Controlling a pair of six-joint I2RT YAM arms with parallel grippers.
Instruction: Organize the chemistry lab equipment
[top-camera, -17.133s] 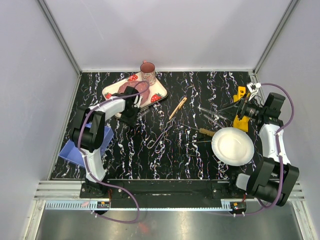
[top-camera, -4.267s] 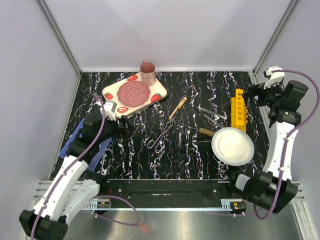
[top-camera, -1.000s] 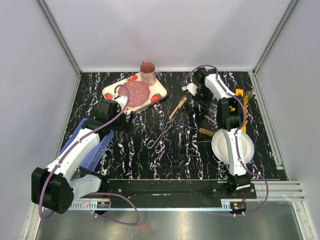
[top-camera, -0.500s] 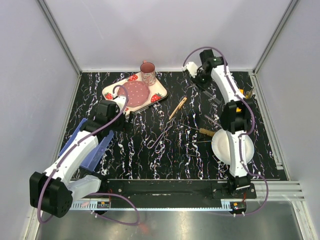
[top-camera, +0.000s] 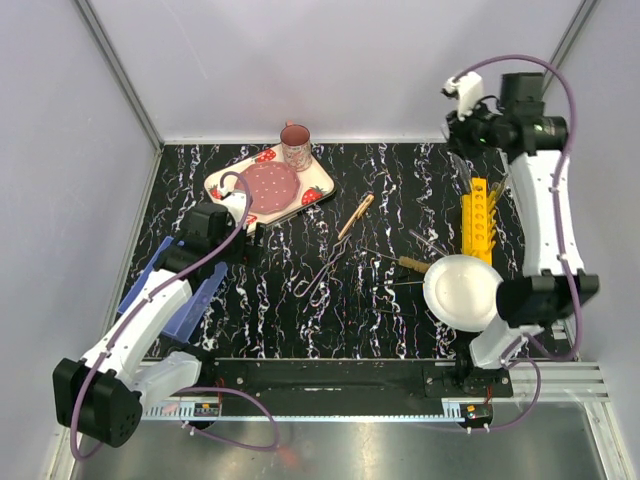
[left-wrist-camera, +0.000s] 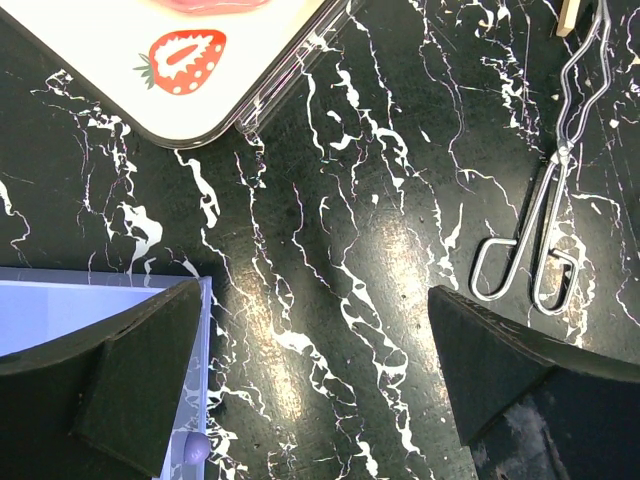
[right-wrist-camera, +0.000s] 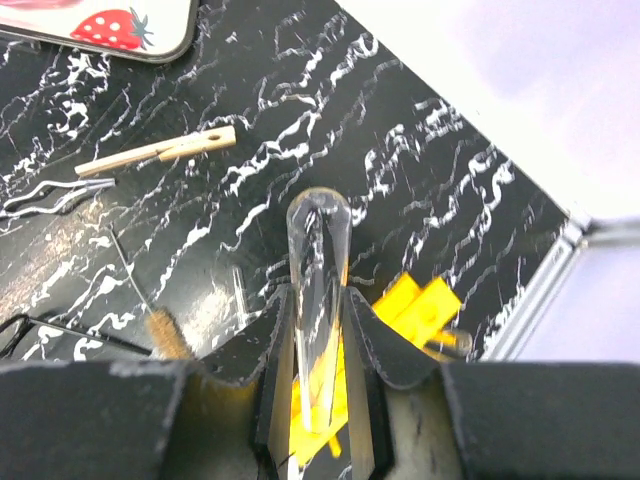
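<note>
Our left hand hangs spread wide above the black table, empty, between a blue bin and the wire tong lying flat. Farther back, our right hand pinches a clear test tube, raised over the yellow rack at far right.

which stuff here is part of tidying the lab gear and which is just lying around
Job: held test tube, yellow rack, wire tong, wooden clip, test-tube brush.
Lying about: strawberry tray, pink mug, white plate.
</note>
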